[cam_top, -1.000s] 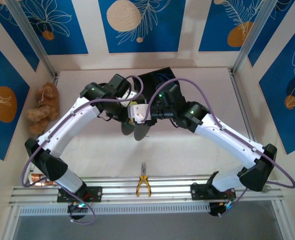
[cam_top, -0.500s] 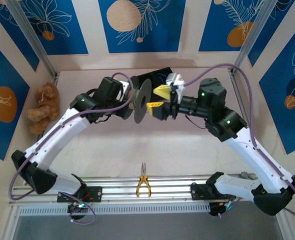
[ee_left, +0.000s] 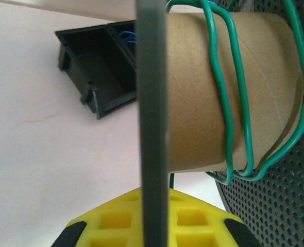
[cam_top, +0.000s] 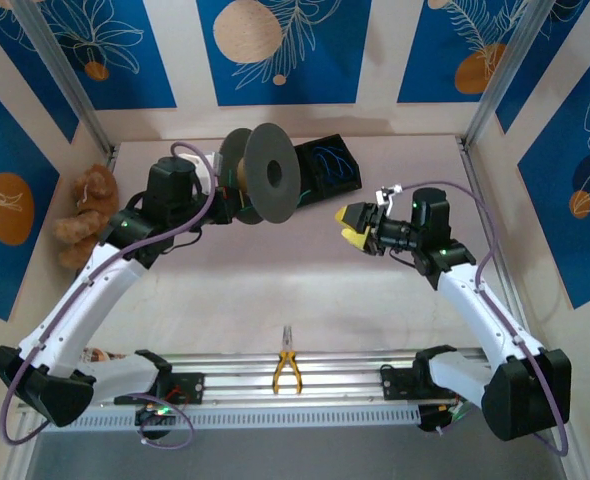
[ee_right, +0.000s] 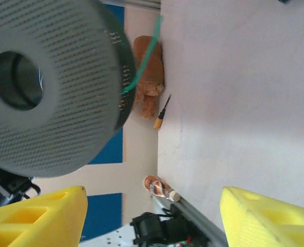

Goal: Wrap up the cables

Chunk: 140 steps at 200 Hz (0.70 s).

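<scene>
The left tool [cam_top: 227, 196] is clamped on one flange of a spool [cam_top: 287, 202], which has dark grey perforated discs on either side of a smooth brown cardboard core [ee_left: 193, 92]. A thin, glossy green cable [ee_left: 222, 103] lies round that core in a few loose, uneven turns. Fine blue cables [ee_left: 126, 36] curl inside a black plastic box [cam_top: 333, 172] on the pale counter [cam_top: 275, 290]. The right tool [cam_top: 351, 225], with blocky yellow fingers, stands apart and empty, off to the spool's right.

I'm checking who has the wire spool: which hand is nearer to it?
Left. The left hand is clamped on a flange of the spool, at its left side; the right hand hangs open, apart, off to its right.
</scene>
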### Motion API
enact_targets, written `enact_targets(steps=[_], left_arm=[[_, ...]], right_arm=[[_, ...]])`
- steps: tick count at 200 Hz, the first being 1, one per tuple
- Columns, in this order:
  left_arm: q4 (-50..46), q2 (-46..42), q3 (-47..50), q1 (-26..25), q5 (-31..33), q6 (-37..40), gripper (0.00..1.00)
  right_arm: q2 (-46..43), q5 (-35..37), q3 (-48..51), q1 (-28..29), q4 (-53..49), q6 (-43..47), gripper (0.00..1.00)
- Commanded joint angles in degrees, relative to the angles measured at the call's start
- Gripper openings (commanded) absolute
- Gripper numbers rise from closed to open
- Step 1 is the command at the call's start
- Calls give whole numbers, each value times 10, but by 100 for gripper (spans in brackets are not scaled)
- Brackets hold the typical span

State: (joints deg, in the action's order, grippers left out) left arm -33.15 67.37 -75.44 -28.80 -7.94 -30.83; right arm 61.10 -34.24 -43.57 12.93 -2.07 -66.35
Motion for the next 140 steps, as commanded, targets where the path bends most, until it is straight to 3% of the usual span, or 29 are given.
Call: enact_targets(steps=[1,47,97,140], left_arm=[[113,-27,17,14,-78,-53,0],[140,-32,42,23,-125,-77,0],[136,-36,44,24,-156,-80,0],[128,-41,52,24,-163,-75,0]], right_arm=[[-5,19,8,6,71,-191,69],[40,80,-66,16,-41,-251,63],[107,76,-92,21,1,-293,47],[119,86,-119,26,-13,-274,45]])
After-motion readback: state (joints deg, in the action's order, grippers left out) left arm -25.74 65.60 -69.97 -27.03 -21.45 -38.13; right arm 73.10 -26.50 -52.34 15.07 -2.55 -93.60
